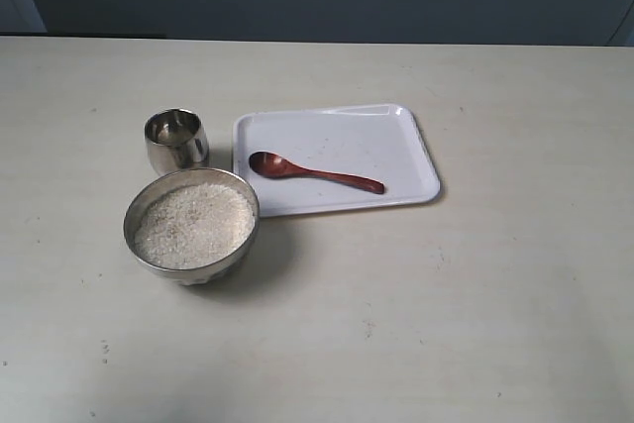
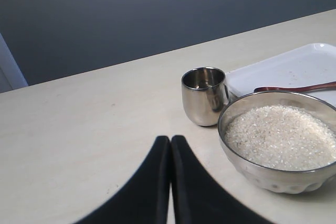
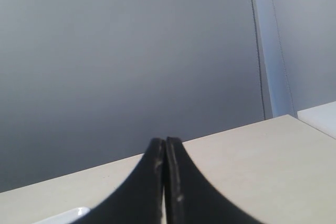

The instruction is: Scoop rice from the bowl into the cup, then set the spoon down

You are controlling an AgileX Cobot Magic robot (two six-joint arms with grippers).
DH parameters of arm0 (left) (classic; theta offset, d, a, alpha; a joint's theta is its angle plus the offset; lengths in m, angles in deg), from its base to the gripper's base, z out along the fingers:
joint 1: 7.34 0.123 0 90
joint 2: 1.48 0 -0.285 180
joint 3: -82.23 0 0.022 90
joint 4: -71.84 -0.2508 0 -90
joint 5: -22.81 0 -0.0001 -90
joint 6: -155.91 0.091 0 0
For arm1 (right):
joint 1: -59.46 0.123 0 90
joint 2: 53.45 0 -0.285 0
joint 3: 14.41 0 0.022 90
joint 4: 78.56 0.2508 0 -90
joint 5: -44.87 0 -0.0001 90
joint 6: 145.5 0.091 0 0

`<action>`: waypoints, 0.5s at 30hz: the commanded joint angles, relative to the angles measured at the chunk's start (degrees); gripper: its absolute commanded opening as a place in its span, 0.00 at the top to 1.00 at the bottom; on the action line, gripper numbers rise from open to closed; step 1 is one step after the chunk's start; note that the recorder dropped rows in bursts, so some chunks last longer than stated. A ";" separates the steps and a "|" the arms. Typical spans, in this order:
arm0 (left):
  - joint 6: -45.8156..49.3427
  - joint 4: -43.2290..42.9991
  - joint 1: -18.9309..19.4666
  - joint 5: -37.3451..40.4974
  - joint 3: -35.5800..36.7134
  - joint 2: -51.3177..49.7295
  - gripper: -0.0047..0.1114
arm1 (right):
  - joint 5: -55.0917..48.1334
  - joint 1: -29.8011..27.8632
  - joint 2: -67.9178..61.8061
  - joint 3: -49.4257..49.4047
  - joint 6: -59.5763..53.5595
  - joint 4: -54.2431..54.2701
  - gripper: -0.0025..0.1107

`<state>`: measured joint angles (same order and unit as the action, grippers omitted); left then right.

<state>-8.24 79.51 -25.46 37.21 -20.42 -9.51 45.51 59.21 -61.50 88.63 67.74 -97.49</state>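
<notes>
The wide steel bowl (image 1: 139, 237) holds a heap of white rice (image 1: 193, 225) on the table's left half. Just behind it stands the small steel cup (image 1: 176, 141), with no rice showing in it. The reddish-brown spoon (image 1: 315, 173) lies on a white tray (image 1: 396, 141) to the right of both. Neither arm shows in the exterior view. In the left wrist view my left gripper (image 2: 170, 141) is shut and empty, apart from the cup (image 2: 205, 95), bowl (image 2: 262, 174), rice (image 2: 281, 137) and spoon (image 2: 296, 88). My right gripper (image 3: 165, 142) is shut and empty over bare table.
The beige table (image 1: 446, 314) runs wide around the objects, with a dark wall behind its far edge. A corner of the white tray (image 3: 63, 216) shows in the right wrist view. The tray (image 2: 294, 66) also lies behind the bowl in the left wrist view.
</notes>
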 commanded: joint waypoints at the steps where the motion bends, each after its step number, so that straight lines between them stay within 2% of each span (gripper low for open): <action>1: -0.27 0.37 -0.26 -0.72 -0.14 0.25 0.96 | 0.18 -0.23 0.27 -0.25 -0.04 0.01 0.98; 15: -0.27 0.37 -0.26 -0.72 -0.14 0.25 0.96 | 0.23 -0.23 0.27 -0.25 -0.04 0.01 0.98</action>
<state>-8.24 79.51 -25.46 37.21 -20.42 -9.51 45.51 59.21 -61.50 88.63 67.87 -97.49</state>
